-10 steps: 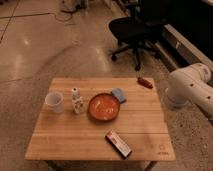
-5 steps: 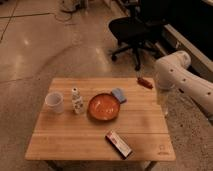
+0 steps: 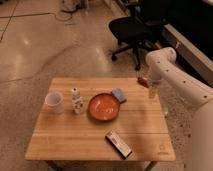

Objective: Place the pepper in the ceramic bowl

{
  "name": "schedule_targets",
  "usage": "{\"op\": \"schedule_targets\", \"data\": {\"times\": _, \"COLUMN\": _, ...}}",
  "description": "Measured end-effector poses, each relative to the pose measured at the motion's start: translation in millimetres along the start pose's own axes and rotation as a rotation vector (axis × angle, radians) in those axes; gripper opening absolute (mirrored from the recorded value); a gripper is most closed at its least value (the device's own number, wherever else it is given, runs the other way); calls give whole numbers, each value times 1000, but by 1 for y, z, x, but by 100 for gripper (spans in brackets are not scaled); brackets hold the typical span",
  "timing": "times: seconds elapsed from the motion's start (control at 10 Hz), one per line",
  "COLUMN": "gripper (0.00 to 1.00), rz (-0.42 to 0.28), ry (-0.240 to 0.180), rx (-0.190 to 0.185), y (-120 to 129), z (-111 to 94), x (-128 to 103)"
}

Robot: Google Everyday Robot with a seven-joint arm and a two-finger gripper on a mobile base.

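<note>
The pepper (image 3: 143, 81), small and dark red, lies at the table's far right corner. The ceramic bowl (image 3: 105, 107), round and orange-red, sits near the middle of the wooden table (image 3: 75, 142), with nothing showing in it. My white arm reaches in from the right, and my gripper (image 3: 152, 91) hangs down right beside the pepper, at the table's right edge. The arm partly covers the pepper.
A translucent white cup (image 3: 54, 101) and a small white bottle (image 3: 76, 100) stand left of the bowl. A blue object (image 3: 119, 95) lies just right of the bowl. A red-and-white box (image 3: 120, 144) lies near the front edge. A black office chair (image 3: 131, 29) stands behind the table.
My arm has swung left from beside the table to its far right corner, bringing the gripper down next to the pepper. The things on the table have not moved.
</note>
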State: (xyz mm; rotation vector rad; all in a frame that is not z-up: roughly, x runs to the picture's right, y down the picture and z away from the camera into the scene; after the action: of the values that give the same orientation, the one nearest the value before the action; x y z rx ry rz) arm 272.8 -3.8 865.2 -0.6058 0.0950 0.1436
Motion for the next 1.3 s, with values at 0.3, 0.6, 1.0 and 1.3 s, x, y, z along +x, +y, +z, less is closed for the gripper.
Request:
{"op": "schedule_targets", "data": {"times": 0.3, "gripper": 65, "rz": 59, "ry": -42, "rx": 7, "y": -42, "z": 9, "x": 4}}
{"op": "schedule_targets", "data": {"times": 0.6, "gripper": 65, "rz": 101, "ry": -64, "rx": 101, "y": -84, "z": 18, "x": 14}}
{"op": "schedule_targets", "data": {"times": 1.0, "gripper": 65, "rz": 130, "ry": -68, "rx": 187, "y": -113, "z": 42, "x": 36}}
{"op": "schedule_targets", "data": {"times": 1.3, "gripper": 65, "rz": 123, "ry": -53, "rx": 216, "y": -122, "z": 56, "x": 44}}
